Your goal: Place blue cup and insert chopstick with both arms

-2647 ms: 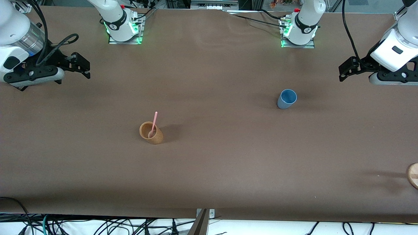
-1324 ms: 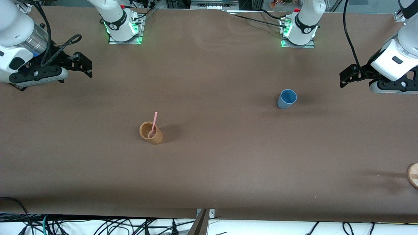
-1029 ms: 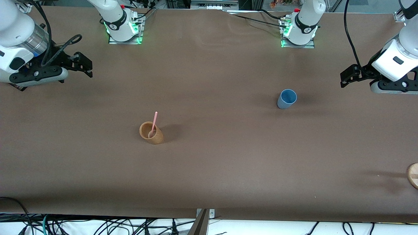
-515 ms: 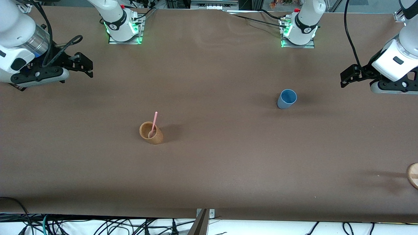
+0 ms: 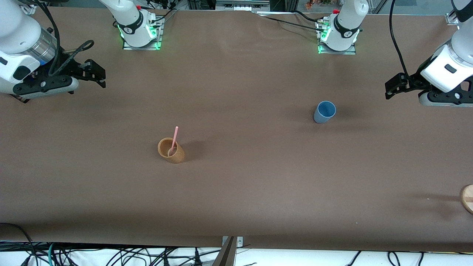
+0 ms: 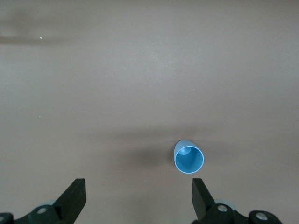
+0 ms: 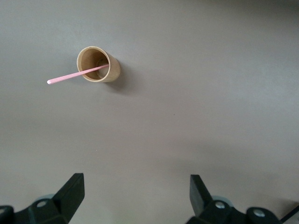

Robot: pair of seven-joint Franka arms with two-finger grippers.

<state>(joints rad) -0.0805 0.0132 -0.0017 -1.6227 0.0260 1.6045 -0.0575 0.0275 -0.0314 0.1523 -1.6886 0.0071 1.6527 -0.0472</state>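
Observation:
The blue cup [image 5: 325, 112] stands upright on the brown table toward the left arm's end; it also shows in the left wrist view [image 6: 189, 159]. The pink chopstick [image 5: 174, 139] leans inside a tan-orange cup [image 5: 171, 150], which is nearer to the front camera and toward the right arm's end. The right wrist view shows that chopstick [image 7: 70, 77] and tan cup [image 7: 113, 70] too. My left gripper [image 5: 388, 89] hangs open and empty above its end of the table, its jaws [image 6: 138, 186] wide apart. My right gripper [image 5: 100, 78] hangs open and empty over the other end [image 7: 135, 179].
A round wooden disc [image 5: 468, 198] lies at the left arm's end of the table, near the front edge. The two arm bases [image 5: 140, 31] [image 5: 338, 35] stand along the table's back edge. Cables [image 5: 111, 255] hang below the front edge.
Both grippers have drifted a little over their ends of the table, hardly at all in the last half second. Cups and chopstick have not moved.

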